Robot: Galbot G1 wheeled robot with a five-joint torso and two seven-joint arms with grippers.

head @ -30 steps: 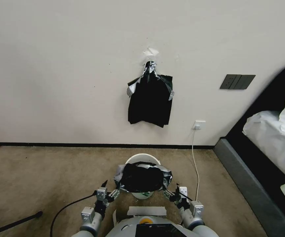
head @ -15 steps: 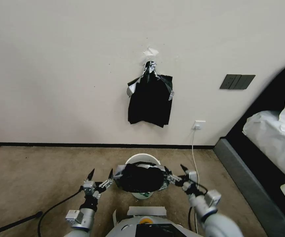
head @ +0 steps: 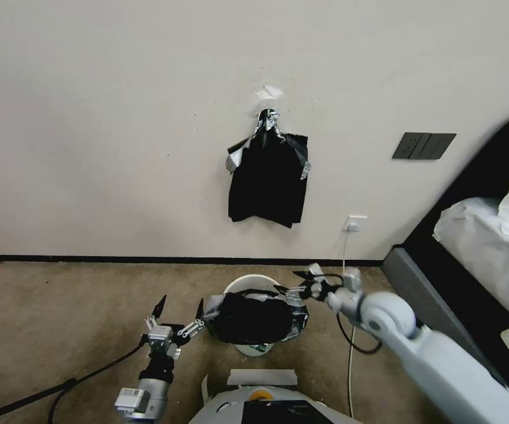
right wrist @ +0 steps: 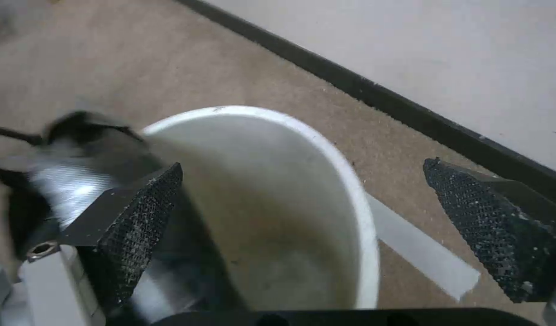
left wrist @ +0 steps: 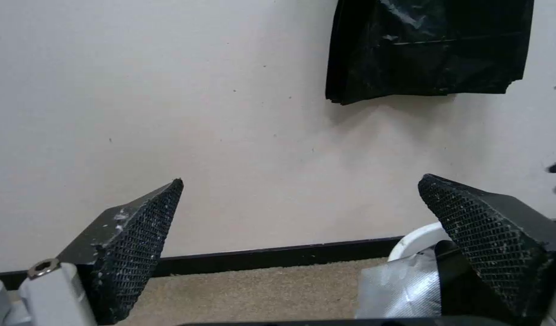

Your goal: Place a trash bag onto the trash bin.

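Since half a second ago our right claw [head: 297, 282] has swung up and across from the bag's right edge to the far right rim of the bin, while our left claw [head: 179, 310] has also risen. Our right claw is spread wide with nothing between its fingers; in the right wrist view the two mesh-faced fingers [right wrist: 139, 226] straddle the open far part of the bin, looking down into its bare cream interior. Our left claw is likewise wide open and empty, hanging just beside the bag's left edge, one finger close to the silvery fold of plastic. Between the claws, the trash bag [head: 253, 318] lies crumpled over the near part of the trash bin [head: 247, 284], its black plastic and silvery edges bunched there, while the far arc of the white rim stands uncovered. The bin sits on the tan carpet [head: 60, 318] near the wall. On the wall above hangs a flat bundle of black bags [head: 268, 182], bunched at a silvery top. A white cable [head: 347, 277] drops from a wall socket [head: 355, 224] to the carpet, and a bed [head: 478, 235] stands to our right.
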